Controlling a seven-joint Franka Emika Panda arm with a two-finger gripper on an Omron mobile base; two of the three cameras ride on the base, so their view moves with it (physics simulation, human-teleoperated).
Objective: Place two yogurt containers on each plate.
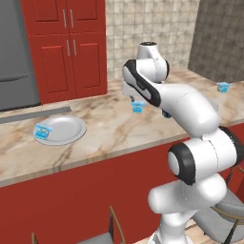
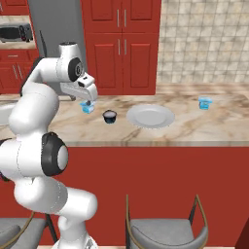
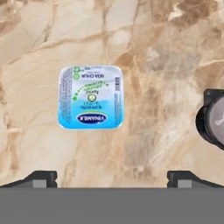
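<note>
The gripper (image 3: 112,177) hung above the marble counter (image 1: 114,133) with its jaws spread wide and nothing between them. Right under it sat a yogurt tub (image 3: 91,97) — flat on the stone, printed lid up, clear of both fingertips (image 3: 41,177). From the base cameras the same tub (image 1: 138,106) showed just below the hand (image 2: 87,106). A small dark cup (image 2: 110,116) stood near it on the counter, seen at the edge of the hand view (image 3: 213,122).

One plate (image 1: 62,128) lay to the left with a second tub (image 1: 43,132) resting on its left rim. The other plate (image 2: 151,116) lay to the right of the dark cup, bare. A third tub (image 2: 204,102) sat on the counter well beyond that plate — also seen at the far right from the left base camera (image 1: 222,87).
</note>
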